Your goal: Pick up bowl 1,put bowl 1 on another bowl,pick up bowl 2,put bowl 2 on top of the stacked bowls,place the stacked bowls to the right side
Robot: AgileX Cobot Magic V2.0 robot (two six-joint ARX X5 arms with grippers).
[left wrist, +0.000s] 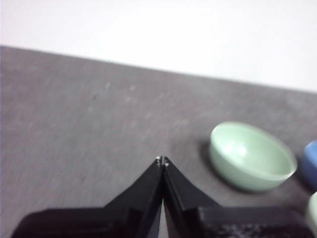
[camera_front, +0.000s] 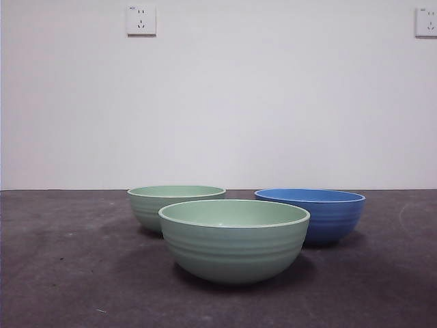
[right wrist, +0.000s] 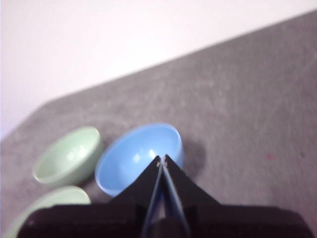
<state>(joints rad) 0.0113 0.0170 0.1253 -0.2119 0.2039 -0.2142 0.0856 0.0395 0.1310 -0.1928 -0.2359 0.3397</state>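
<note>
Three ribbed bowls stand apart on the dark table, none stacked. A pale green bowl (camera_front: 234, 239) is nearest in the front view. A second pale green bowl (camera_front: 175, 205) sits behind it to the left, and the blue bowl (camera_front: 321, 213) behind it to the right. My left gripper (left wrist: 162, 160) is shut and empty, hovering above bare table off to the side of the far green bowl (left wrist: 251, 156). My right gripper (right wrist: 162, 158) is shut and empty, hanging over the blue bowl (right wrist: 133, 156), with both green bowls (right wrist: 68, 154) off to its left. Neither gripper shows in the front view.
A white wall with two sockets (camera_front: 141, 20) rises behind the table. Dark grey tabletop (camera_front: 61, 273) stretches left and right of the bowls.
</note>
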